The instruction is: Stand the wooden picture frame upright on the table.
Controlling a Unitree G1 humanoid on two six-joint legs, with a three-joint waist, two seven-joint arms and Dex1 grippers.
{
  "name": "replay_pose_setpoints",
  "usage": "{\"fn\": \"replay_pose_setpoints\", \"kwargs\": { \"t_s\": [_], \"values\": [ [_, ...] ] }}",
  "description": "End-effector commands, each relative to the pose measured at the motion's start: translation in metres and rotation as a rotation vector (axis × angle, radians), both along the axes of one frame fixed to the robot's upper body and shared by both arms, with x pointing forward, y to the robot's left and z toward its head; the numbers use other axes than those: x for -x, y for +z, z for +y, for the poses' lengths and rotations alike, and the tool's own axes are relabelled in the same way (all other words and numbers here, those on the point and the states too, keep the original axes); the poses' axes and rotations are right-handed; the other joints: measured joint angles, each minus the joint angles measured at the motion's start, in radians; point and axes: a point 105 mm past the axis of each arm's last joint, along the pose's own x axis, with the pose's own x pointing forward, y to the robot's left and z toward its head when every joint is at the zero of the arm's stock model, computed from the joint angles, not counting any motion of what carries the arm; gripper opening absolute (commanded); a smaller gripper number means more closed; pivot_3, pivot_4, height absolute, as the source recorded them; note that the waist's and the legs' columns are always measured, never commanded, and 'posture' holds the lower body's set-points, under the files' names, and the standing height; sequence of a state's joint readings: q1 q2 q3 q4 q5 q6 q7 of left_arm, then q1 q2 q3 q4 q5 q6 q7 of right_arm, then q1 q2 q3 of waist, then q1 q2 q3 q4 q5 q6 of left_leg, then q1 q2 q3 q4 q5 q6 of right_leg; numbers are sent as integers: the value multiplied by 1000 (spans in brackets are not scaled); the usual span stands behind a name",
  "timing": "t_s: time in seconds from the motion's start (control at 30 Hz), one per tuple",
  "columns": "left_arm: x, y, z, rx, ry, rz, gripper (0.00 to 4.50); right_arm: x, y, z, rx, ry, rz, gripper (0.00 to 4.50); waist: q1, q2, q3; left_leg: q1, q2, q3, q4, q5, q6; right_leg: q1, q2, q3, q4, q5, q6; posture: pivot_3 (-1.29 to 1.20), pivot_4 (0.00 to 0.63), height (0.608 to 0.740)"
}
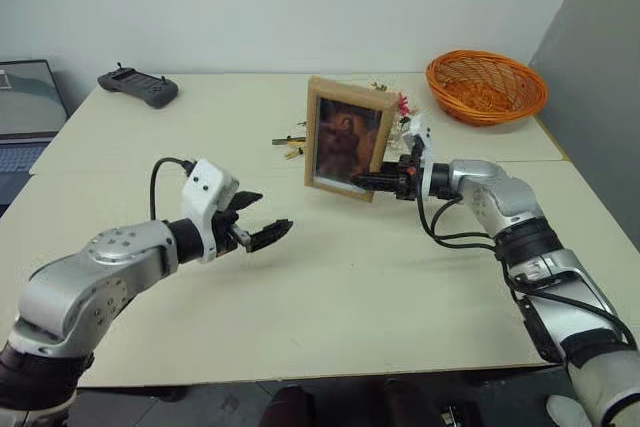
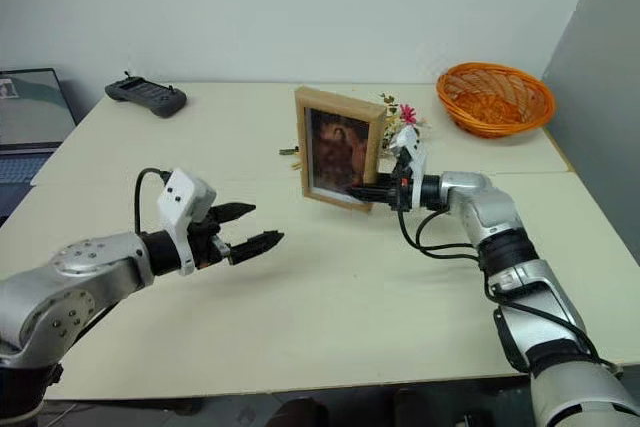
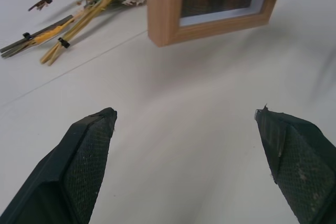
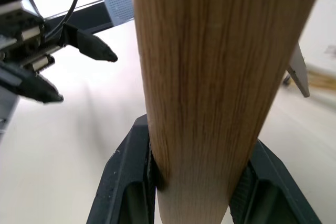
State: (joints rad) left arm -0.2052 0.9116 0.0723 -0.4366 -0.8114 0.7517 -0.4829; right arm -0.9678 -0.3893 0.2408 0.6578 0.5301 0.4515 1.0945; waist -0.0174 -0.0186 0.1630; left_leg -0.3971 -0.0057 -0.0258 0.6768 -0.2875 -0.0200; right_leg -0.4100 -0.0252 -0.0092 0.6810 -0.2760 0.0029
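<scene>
From the head cameras, the wooden picture frame (image 1: 347,137) is held upright above the middle of the table (image 1: 330,287), a little toward its far edge, portrait facing the robot. The right gripper (image 1: 372,183) is pinching the frame's lower right side, carrying its whole weight above the table. The left gripper (image 1: 262,228) hangs over bare tabletop well short of the frame, its two black fingers spread wide and holding nothing, which suggests it has no part in the holding now. Behind the frame lies a bundle of dried flowers (image 2: 400,115); a woven orange basket (image 1: 487,86) sits toward the far right corner, a dark handheld controller (image 1: 138,86) toward the far left corner, and a laptop (image 1: 28,112) sits just off the left edge.

The left wrist view looks between its own fingertips (image 3: 92,148), matt black with a fine cross-hatched grip surface and tapering to points, set far apart. Beyond them the frame's pale wood corner hangs above the smooth cream top, with straw-coloured stems tied by small black bands beside it.

The right wrist view is close on the frame's side rail: light, straight-grained wood, squeezed between the two black rubbery pads (image 4: 131,182). The hold looks firm; I'd judge the frame nearly done, needing only lowering to the table and a clean release.
</scene>
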Motion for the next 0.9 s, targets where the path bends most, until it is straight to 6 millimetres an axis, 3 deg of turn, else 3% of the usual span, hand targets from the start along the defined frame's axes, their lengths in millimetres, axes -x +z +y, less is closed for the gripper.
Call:
{"fn": "replay_pose_setpoints", "kwargs": {
  "t_s": [0.03, 0.4, 0.47, 0.73, 0.8, 0.9],
  "values": [
    [4, 6, -3, 0, -19, -54, 4500, 0, 7, 6, -40, 44, 19, 1316, 0, 0, 0, 0, 0, 0, 0, 0, 0, 0, 0, 0, 0, 0, 0, 0, 150, 740],
    [5, -14, 2, 3, 22, -19, 4500, 7, -49, 3, 32, 38, 37, 1316, 1, 0, 0, -2, 0, 0, 0, 0, 0, -1, 0, 0, 0, 0, 0, 0, 150, 740],
    [5, -14, 0, 3, 16, -19, 4500, 8, -52, 2, 34, 40, 40, 2014, 0, 0, 0, -1, 0, 0, 0, 0, 0, -1, 0, 0, 0, 0, 0, 0, 150, 740],
    [-5, -15, 0, -8, -6, -22, 4500, 9, -61, -17, 78, 2, 31, 3763, 1, 0, 0, -1, 0, 0, 0, 0, 0, -1, 0, -1, 1, 0, 0, 0, 150, 740],
    [-9, -15, 3, -16, -7, -18, 4500, 12, -60, -36, 101, -22, 20, 4228, 3, 0, 0, -1, 0, 0, 0, 0, 0, -1, 0, -1, 0, 0, 0, 0, 150, 740],
    [-15, -12, 8, -10, -11, -16, 4500, 23, -60, -69, 160, -46, -12, 4431, 13, 0, 0, -1, 0, 0, 1, 0, 0, -1, 0, -1, 0, 0, 0, 0, 150, 740]
  ]
}}
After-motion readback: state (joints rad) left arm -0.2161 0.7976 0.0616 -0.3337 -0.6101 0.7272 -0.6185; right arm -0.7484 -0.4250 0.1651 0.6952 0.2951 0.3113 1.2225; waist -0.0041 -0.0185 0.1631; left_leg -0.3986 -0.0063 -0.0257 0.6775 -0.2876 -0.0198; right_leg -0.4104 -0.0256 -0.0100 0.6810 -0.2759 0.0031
